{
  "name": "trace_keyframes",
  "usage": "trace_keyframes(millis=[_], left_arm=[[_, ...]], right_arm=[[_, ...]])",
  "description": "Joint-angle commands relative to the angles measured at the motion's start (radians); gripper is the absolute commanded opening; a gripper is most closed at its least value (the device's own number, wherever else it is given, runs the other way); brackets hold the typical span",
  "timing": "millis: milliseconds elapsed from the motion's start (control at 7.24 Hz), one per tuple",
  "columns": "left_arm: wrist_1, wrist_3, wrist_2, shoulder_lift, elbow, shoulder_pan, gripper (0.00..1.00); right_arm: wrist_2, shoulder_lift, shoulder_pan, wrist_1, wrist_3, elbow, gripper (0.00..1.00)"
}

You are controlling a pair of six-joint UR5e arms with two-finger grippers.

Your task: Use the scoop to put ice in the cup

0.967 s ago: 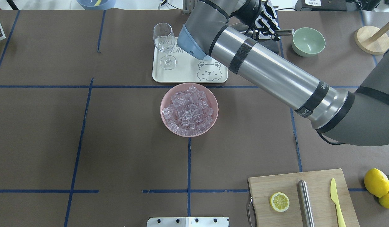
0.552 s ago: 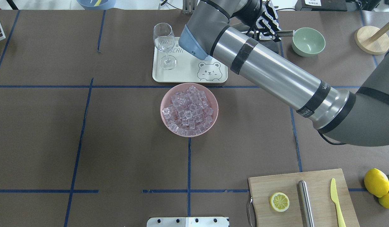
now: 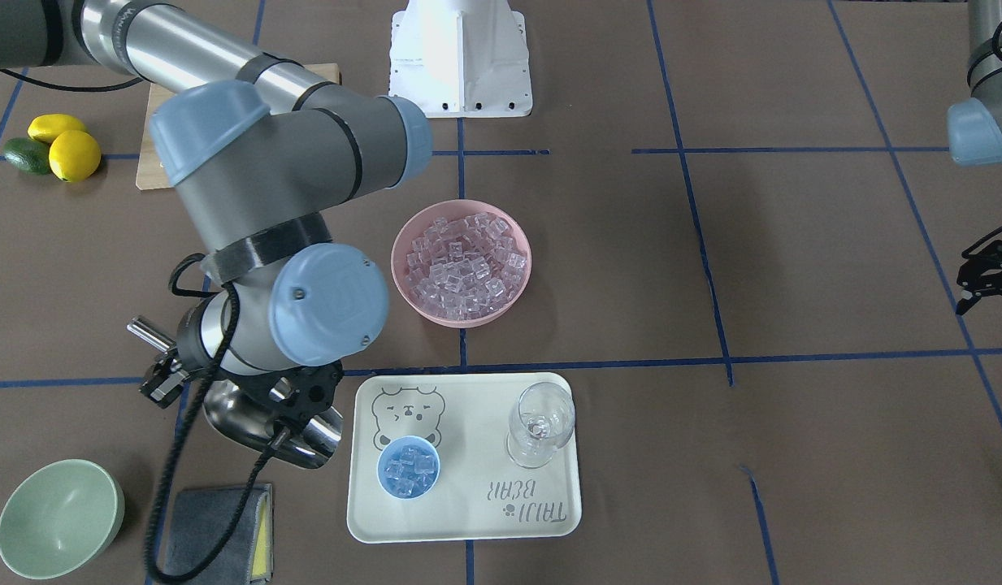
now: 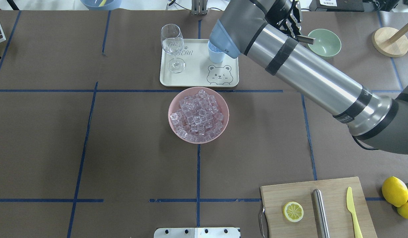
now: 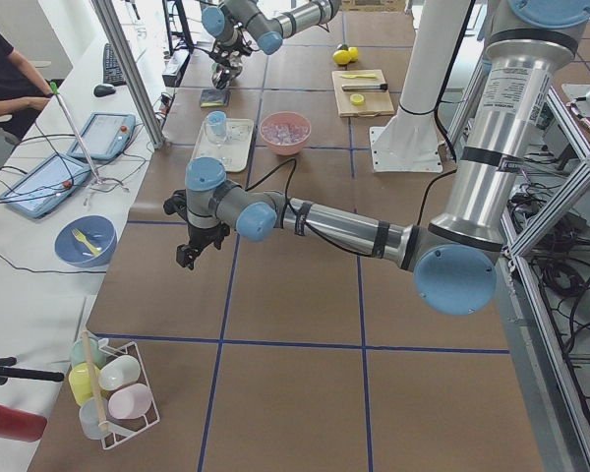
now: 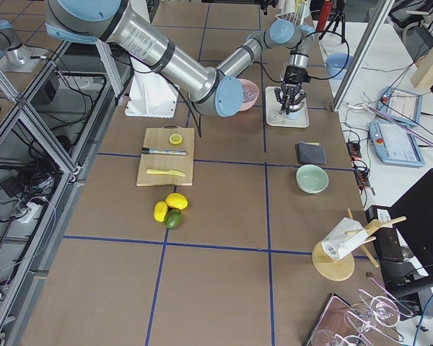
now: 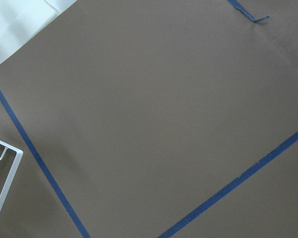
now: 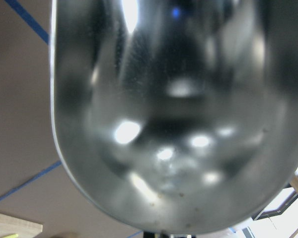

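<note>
Nearest the robot, on its right, a wooden cutting board (image 4: pixel 333 191) lies on the brown surface (image 4: pixel 124 148). It carries a lemon half (image 4: pixel 293 211), a steel cylinder (image 4: pixel 320 211) and a yellow knife (image 4: pixel 352 208).

Farther out, at the middle, a pink bowl (image 4: pixel 169 115) is heaped with ice (image 4: pixel 198 114). Well apart on the robot's left, the left tool (image 3: pixel 984 276) hangs over bare surface. Its fingers are wide open.

Beyond the bowl sits a cream tray (image 4: pixel 197 71) with a bear drawing. On it stand a clear wine glass (image 4: pixel 172 39) and the light-blue cup (image 3: pixel 408 466), which holds a few cubes.

Just beside the tray, on the robot's right, the right tool (image 3: pixel 166 375) is clamped on the thin rod handle of the scoop (image 3: pixel 249 426). The handle's end pokes out past the fingers. The shiny trough is held high, close to the tray's edge and near the cup, and fills the right wrist view.

Farther right are a grey cloth (image 3: pixel 216 528) and a pale green bowl (image 4: pixel 324 43).
</note>
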Motion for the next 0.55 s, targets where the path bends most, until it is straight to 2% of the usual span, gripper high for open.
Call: trace_keyframes(millis=[0,138,414], left_arm=[[0.001,0.0,-0.003,-0.001,0.002,0.001,1.0],[0.001,0.0,-0.003,0.002,0.002,-0.001,1.0],[-0.001,0.0,-0.003,0.011,0.004,0.001,1.0]], right_arm=[[0.202,-0.196,0.122,0.005,0.02,0.228,0.0],[0.323,-0.29,0.185,0.014,0.017,0.281,0.0],[0.37,-0.449,0.19,0.008,0.097,0.346,0.0]])
